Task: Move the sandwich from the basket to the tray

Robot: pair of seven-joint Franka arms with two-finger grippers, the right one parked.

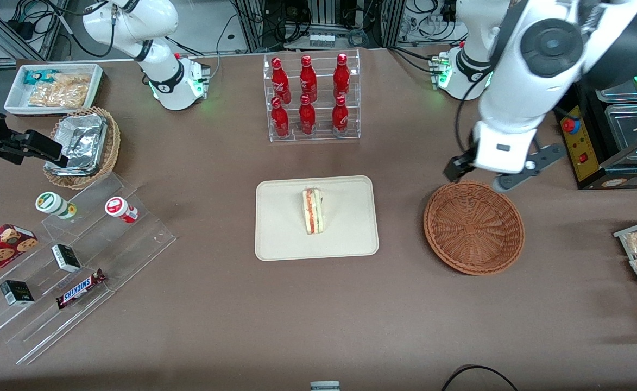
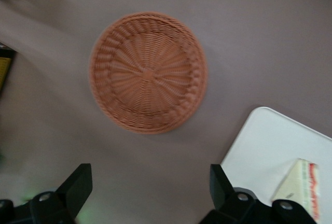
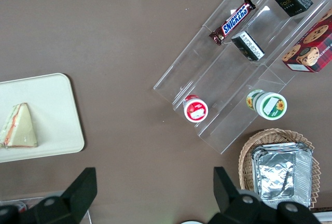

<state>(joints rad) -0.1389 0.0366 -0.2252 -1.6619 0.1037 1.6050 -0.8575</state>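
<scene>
I count one sandwich (image 1: pixel 313 210), one tray (image 1: pixel 280 239), one basket (image 1: pixel 473 227) beneath my gripper (image 2: pixel 150 190) with its wide-apart jaws, and six red bottles (image 1: pixel 309 96).

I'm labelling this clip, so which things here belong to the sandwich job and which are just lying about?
Job: sandwich lying on the tray; empty basket; open gripper above the basket's rim.

Lying about: red bottles in rack, foil tray in tan basket, Snickers bar, cookie box.
</scene>
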